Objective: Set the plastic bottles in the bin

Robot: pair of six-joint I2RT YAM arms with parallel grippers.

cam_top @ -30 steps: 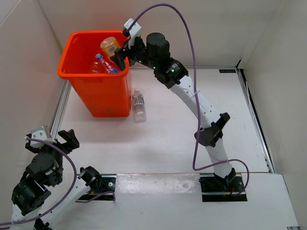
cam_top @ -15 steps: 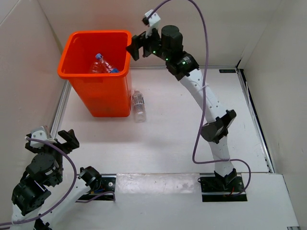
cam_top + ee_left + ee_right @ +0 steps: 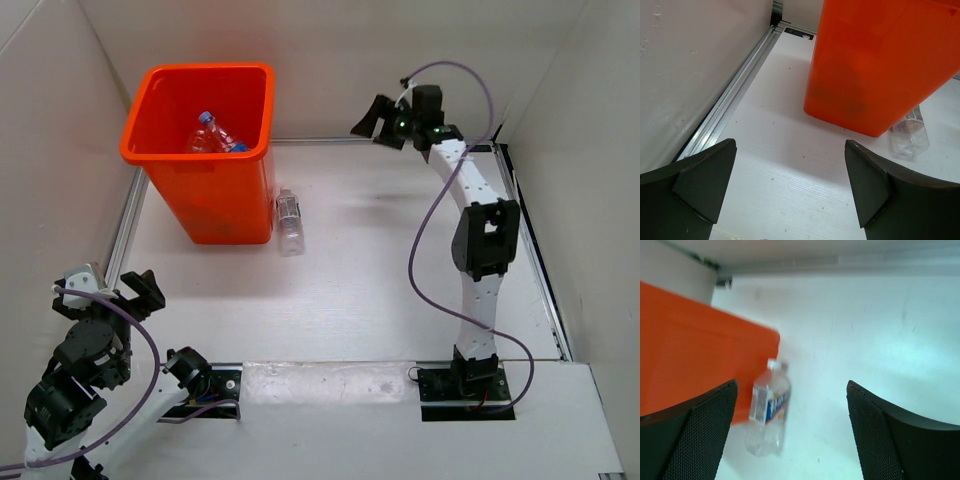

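The orange bin [image 3: 205, 200] stands at the back left; it also shows in the left wrist view [image 3: 880, 65] and the right wrist view [image 3: 695, 350]. Inside it lies a clear bottle with a blue cap [image 3: 215, 133]. A clear bottle with a white cap [image 3: 289, 221] lies on the table against the bin's right side; the right wrist view [image 3: 769, 412] shows its label, and the left wrist view [image 3: 910, 137] shows its base. My right gripper [image 3: 368, 118] is open and empty, high at the back, right of the bin. My left gripper [image 3: 125, 295] is open and empty at the near left.
White walls enclose the table on the left, back and right. A metal rail [image 3: 735, 100] runs along the left wall beside the bin.
My right gripper let go of the orange bottle over the bin, then swung right and away from the bin, empty. The left arm has not moved.
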